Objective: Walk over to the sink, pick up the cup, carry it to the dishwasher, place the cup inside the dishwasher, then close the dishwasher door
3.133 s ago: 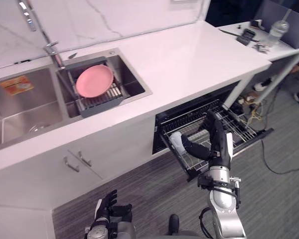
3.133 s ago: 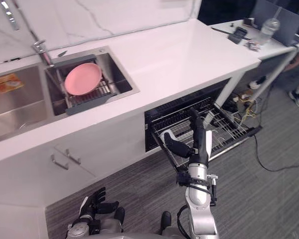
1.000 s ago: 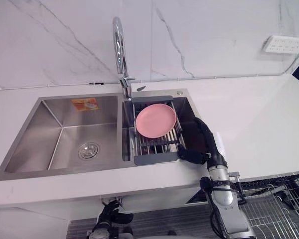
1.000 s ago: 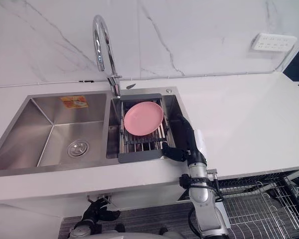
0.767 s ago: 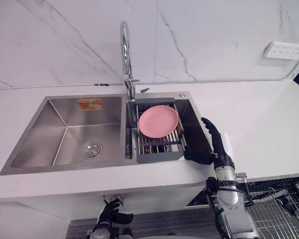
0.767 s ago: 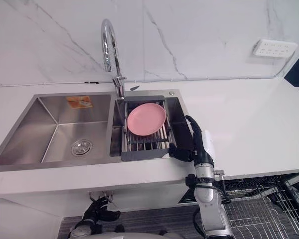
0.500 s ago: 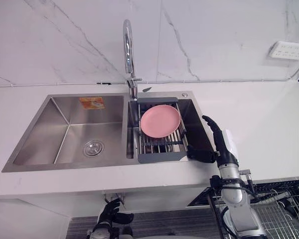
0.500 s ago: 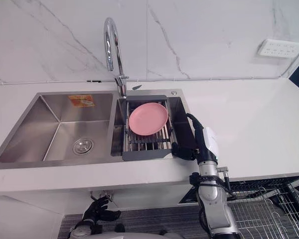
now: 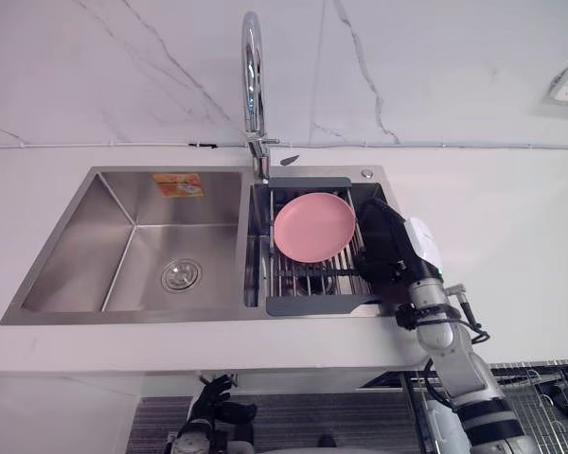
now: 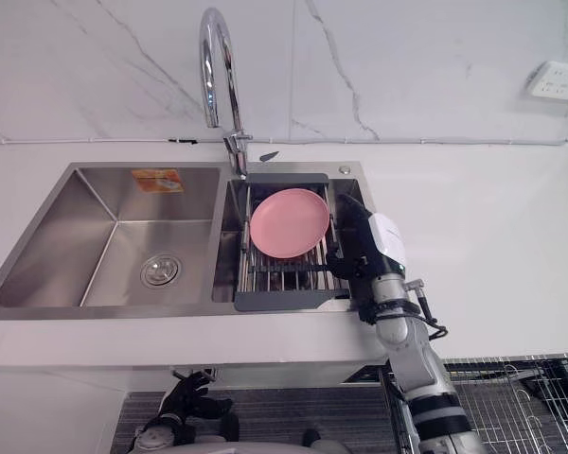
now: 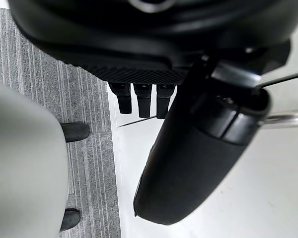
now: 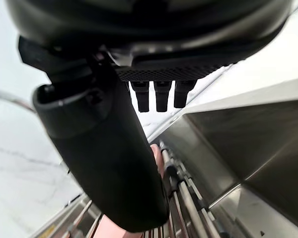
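Can't actually spot the cup right now. My guess is it's down in the right basin of the sink [image 9: 123,246], hidden under the right hand [image 9: 390,253] or the dish rack [image 9: 308,305]. That hand hangs over the basin's right end, just right of the pink plate [image 9: 314,227], with its fingers straight and loose and nothing in them. So the cup is probably below the fingers, long axis unknown. The left hand [image 10: 185,402] is low by the floor, relaxed too.

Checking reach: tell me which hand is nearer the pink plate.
Right. The right hand is over the sink, just beside the pink plate; the left hand hangs low below the counter, far off.
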{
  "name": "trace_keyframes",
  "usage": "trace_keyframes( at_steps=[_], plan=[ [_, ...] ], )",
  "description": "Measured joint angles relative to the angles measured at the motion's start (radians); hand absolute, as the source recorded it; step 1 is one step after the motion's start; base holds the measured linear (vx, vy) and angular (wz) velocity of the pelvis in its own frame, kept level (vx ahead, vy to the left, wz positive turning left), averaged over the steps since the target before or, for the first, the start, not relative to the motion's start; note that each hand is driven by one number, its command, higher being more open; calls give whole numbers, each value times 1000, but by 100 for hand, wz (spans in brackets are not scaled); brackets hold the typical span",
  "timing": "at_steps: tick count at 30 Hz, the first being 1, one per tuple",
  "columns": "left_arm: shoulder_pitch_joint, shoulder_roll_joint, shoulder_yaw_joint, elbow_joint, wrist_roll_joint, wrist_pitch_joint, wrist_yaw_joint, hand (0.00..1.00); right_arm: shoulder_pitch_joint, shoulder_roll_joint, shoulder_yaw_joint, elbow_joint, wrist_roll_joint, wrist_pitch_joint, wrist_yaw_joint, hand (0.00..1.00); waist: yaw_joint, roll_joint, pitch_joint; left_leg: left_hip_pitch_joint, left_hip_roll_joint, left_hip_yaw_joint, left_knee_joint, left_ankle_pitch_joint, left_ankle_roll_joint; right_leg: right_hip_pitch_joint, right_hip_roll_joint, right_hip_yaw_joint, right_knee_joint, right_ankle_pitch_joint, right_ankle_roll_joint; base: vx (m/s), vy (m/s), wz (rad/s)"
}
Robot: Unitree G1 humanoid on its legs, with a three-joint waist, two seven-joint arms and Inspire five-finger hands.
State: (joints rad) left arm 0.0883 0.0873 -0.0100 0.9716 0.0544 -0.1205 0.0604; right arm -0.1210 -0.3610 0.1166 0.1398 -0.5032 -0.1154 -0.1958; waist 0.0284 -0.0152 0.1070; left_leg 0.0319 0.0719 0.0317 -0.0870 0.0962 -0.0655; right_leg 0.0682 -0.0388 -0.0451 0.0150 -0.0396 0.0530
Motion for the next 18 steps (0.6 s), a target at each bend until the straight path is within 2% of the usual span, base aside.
trace_keyframes(
  at_steps=[6,18],
  plan=[
    [0,2,-18,-15,7,-8,-2,90,-39,-5,30,37,-15,0,0,90,10,1,3,-13,-8,-21,0,5,3,-3,-10,-21,1,-2,2,-37,5,11],
    [-2,6,-35,-38,14,-26,-15,90,-170,-56,89,169,-82,2,-2,90,10,3,40,-27,-20,-47,-5,13,9,-5,-16,-47,3,-6,6,-18,-5,6]
  ],
)
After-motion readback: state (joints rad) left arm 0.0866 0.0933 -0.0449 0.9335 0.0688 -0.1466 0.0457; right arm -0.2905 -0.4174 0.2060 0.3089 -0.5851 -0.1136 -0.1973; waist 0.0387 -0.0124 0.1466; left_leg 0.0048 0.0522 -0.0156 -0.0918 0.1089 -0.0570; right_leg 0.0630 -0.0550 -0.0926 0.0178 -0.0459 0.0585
